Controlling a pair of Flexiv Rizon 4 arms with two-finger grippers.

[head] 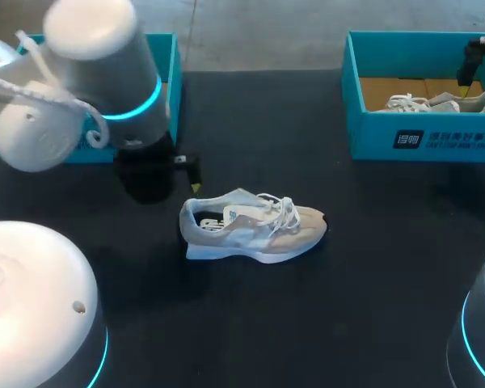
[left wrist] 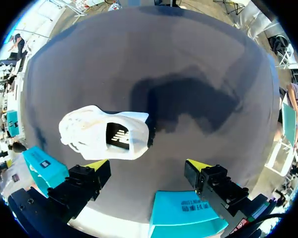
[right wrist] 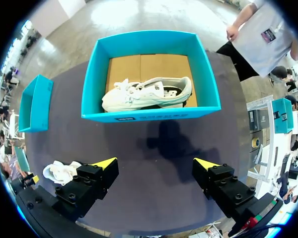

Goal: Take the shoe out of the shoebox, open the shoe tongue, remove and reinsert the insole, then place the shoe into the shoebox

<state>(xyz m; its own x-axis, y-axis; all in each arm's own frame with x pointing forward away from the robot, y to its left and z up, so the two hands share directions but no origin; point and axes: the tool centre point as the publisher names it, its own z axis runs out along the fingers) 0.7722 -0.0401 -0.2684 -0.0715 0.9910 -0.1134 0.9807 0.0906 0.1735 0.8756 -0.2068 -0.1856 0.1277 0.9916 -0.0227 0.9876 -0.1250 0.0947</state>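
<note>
Right gripper (right wrist: 155, 163) agape; shoebox (right wrist: 149, 114) holds one shoe (right wrist: 149, 93)

The left arm (head: 89, 73) comes in from the left side. It is big, round and white-grey, with a glowing blue ring (head: 144, 103) around it. Its black wrist (head: 145, 174) points down. The left gripper (left wrist: 148, 166) at its end has two black fingers with yellow tips (left wrist: 97, 164). The fingers are spread wide apart and hold nothing. The right arm's round base (head: 481, 323) sits low at the right side and also has a blue glow. The right gripper (right wrist: 155, 163) is far out at the back right and points down. Its two fingers are wide apart too and hold nothing.
</note>
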